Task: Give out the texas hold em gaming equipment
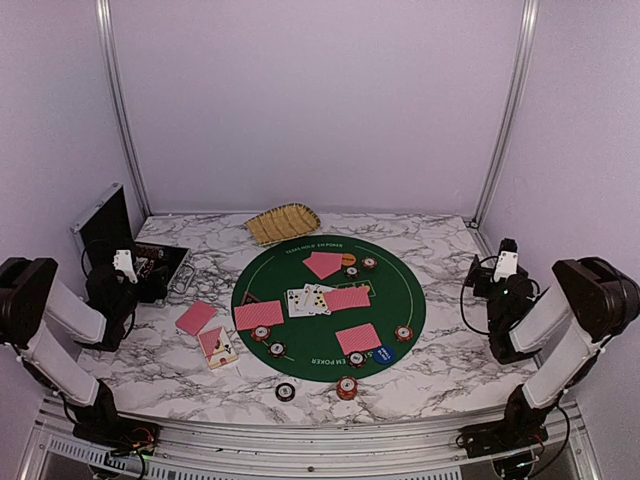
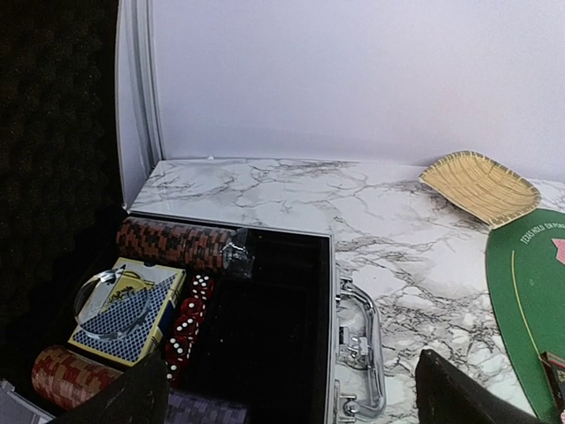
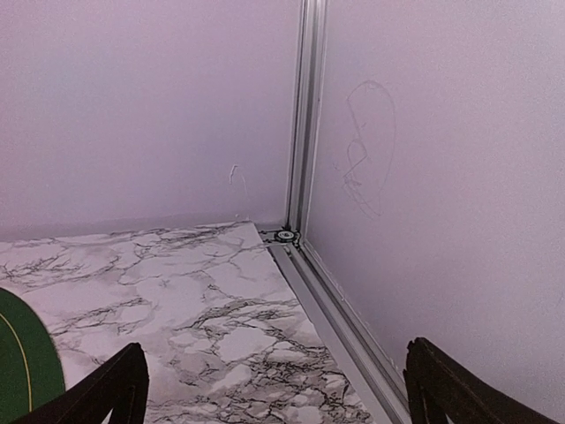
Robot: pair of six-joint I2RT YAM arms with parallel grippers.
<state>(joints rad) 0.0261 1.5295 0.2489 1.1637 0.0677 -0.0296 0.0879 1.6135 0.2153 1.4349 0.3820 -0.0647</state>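
Note:
A round green poker mat (image 1: 400,300) lies mid-table. Red-backed playing cards (image 1: 347,298) sit on it in several spots, with face-up cards (image 1: 307,299) at its centre. More cards (image 1: 196,317) lie left of the mat. Striped poker chips (image 1: 403,333) dot the mat's edge, and two stacks (image 1: 346,386) stand off its near edge. The blue button (image 1: 384,353), orange button (image 1: 348,259) and black triangular button (image 1: 249,297) rest on the mat. My left gripper (image 1: 124,263) (image 2: 291,393) hangs open over the case, holding nothing. My right gripper (image 1: 507,264) (image 3: 278,389) is open at the far right, facing the corner.
The open black metal case (image 2: 265,336) at the left holds chip rows (image 2: 172,243), red dice (image 2: 190,318) and a blue card box (image 2: 128,314); its handle (image 2: 366,344) faces the mat. A yellow woven basket (image 1: 283,222) (image 2: 481,185) sits at the back. Walls and frame rails (image 3: 305,132) close in the table.

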